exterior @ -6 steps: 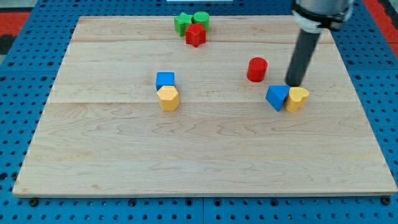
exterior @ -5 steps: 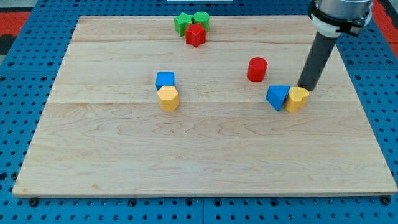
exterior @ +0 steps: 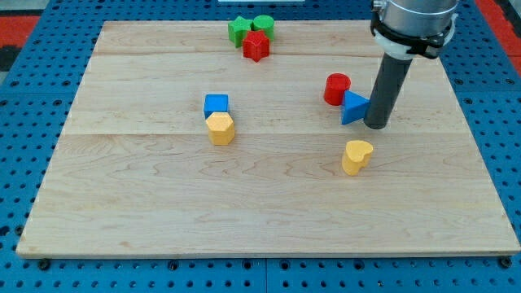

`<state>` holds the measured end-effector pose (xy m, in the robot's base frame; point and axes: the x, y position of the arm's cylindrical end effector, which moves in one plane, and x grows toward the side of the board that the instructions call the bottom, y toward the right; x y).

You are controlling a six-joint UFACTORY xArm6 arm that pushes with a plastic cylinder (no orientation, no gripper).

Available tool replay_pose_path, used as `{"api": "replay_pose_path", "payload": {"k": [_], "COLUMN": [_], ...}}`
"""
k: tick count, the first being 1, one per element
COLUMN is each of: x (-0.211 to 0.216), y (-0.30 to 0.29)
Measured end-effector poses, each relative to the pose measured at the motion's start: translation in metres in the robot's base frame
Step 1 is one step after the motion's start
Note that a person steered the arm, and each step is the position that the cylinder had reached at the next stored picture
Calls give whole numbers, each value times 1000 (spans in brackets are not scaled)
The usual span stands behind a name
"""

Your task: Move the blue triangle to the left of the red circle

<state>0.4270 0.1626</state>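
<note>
Camera view, the only one. The arm enters from the view's top right; the dark rod stands nearly upright, and my tip (exterior: 376,125) rests on the wooden board (exterior: 163,212) just to the view's right of the blue triangle (exterior: 352,108), touching it or very nearly so. The arm carries no claw, only the rod, so nothing is grasped.

The blue triangle sits at the lower right of the red circle (exterior: 336,89), the two apparently in contact. It is not on the circle's left side.

No writing or labels can be read anywhere.

Other things: a yellow heart-like block (exterior: 356,156) lies apart, toward the view's bottom from the triangle. Left of centre, a blue square block (exterior: 216,104) touches a yellow hexagon-like block (exterior: 220,129) below it. At the view's top edge a green star-like block (exterior: 238,30), a green round block (exterior: 263,24) and a red star-like block (exterior: 256,45) are clustered. The board lies on a blue pegboard table (exterior: 24,106). The board to the left of the red circle is open.
</note>
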Motion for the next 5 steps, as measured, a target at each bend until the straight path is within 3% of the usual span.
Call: {"api": "replay_pose_path", "payload": {"k": [2, 3, 4, 5], "x": [-31, -31, -31, -38], "y": [-20, -126, -164, -101]}}
